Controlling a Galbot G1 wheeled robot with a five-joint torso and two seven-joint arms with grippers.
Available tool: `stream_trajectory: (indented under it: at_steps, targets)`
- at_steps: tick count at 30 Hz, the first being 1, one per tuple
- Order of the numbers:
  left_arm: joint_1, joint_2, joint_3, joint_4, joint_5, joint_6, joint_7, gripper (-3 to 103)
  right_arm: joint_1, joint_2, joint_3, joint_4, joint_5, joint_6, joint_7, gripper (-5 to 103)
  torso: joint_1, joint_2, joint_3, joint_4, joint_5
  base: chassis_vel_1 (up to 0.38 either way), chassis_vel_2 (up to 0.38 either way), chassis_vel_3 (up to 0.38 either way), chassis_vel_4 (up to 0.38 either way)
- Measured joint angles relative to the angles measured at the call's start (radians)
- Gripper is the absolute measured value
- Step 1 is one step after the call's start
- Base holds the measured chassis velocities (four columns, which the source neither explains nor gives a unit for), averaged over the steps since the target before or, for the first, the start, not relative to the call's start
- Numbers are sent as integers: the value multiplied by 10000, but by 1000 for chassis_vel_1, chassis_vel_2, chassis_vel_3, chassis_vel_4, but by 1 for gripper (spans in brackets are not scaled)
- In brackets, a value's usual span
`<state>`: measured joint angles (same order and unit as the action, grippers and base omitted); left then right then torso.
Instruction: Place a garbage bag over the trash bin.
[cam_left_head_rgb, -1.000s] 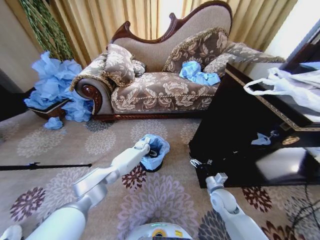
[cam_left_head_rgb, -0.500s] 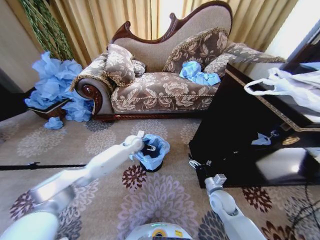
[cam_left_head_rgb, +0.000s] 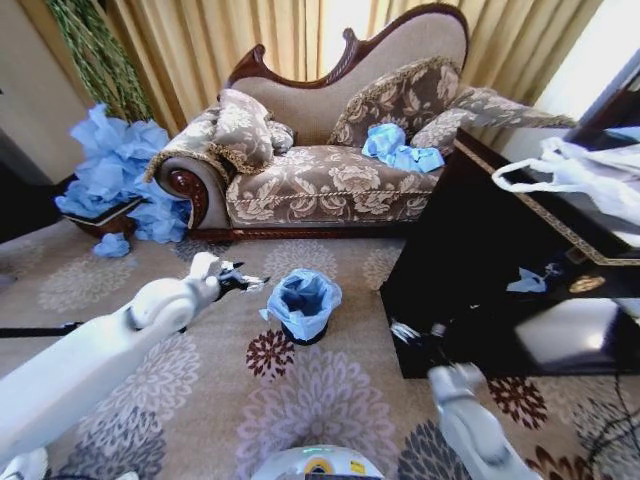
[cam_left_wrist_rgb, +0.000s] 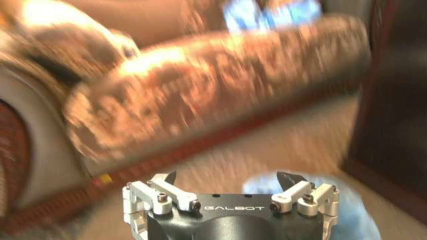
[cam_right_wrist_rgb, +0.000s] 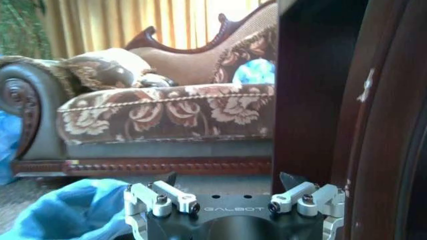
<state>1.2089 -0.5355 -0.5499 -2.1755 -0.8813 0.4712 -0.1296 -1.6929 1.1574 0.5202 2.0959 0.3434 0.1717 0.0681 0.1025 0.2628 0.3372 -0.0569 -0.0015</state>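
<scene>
Since the earlier frames the left arm has swung away from the bin: its left gripper (cam_left_head_rgb: 243, 279), which had been at the bag's rim, now hangs over the carpet (cam_left_head_rgb: 330, 390) to the left of the trash bin (cam_left_head_rgb: 300, 333), apart from it, with its fingers spread wide and nothing between them, as the left wrist view (cam_left_wrist_rgb: 227, 180) confirms. The head camera has also tipped a little, so the whole room sits slightly shifted. The garbage bag (cam_left_head_rgb: 303, 298), a thin light blue film, is draped over the small black bin, its mouth standing open at the top and its wrinkled skirt hanging down the sides, with a strip of black showing at the base. Judged from this, the bag is seated and the arm looks to be clearing off so as not to drag the film back up. The right gripper (cam_left_head_rgb: 412, 335) hangs low beside the dark wooden cabinet (cam_left_head_rgb: 470, 260), to the right of the bin, on the move; in its wrist view (cam_right_wrist_rgb: 227, 181) the jaws stand wide with nothing held, blue film lying just in front. Behind the bin stands the brocade chaise sofa (cam_left_head_rgb: 320, 180), with loose blue bags (cam_left_head_rgb: 398, 148) on its seat.
</scene>
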Motion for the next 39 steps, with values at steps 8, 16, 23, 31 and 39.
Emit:
stream_trajectory:
  at_steps: [8, 16, 23, 31, 39]
  targets:
    - [5523, -5498, -4144, -1660, 2498, -3260, 758, 100, -1101, 1142, -53, 1101, -1943, 686, 484, 100, -1, 0, -1, 26, -20, 0, 0, 0, 0]
    - [7220, -8798, -2053, -2984, 4117, -4887, -128, 100, -2030, 2812, -511, 2872, -3045, 319, 1695, 100, 0, 1, 0, 15, -16, 0, 0, 0, 0]
    - [8534, -10027, -508, -3359, 5235, -5137, 395, 100, -2821, 3382, -594, 3661, -4111, 597, 952, 100, 1, -1, 1, 18, -17, 0, 0, 0, 0]
    - [8876, -9525, -540, -3328, 5182, -4906, 560, 100, -2759, 3300, -759, 3919, -4104, 200, 877, 100, 2, -1, 2, 16, -20, 0, 0, 0, 0]
    - [8836, -9490, -569, -3286, 5142, -4856, 565, 100, -2736, 3269, -758, 3920, -4058, 189, 870, 100, 2, -1, 2, 16, -20, 0, 0, 0, 0]
